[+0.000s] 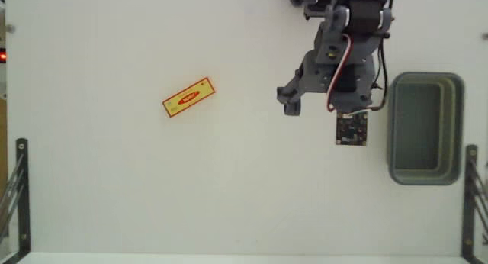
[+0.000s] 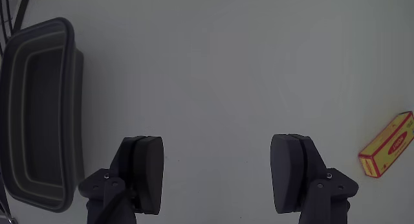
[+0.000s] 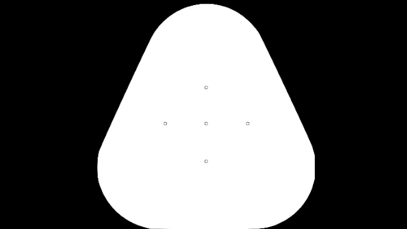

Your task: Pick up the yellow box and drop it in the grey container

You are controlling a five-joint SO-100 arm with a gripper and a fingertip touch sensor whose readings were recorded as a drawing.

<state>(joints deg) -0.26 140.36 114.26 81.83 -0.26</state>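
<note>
On my wrist feed the matte dark-grey plastic gripper shows two near-black fingers, and to their right I see the small flat yellow cardboard box, bright yellow with a red oval mark and a thin red edge line. To the fingers' left I see the grey-green plastic tub with rounded corners, darker in its hollow. My fixed view gives the plain white tabletop, the arm's red and white wires, and black metal brackets.

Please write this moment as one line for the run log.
phase: standing still | gripper: open, empty | yellow box: on table, untouched | grey container: empty
</note>
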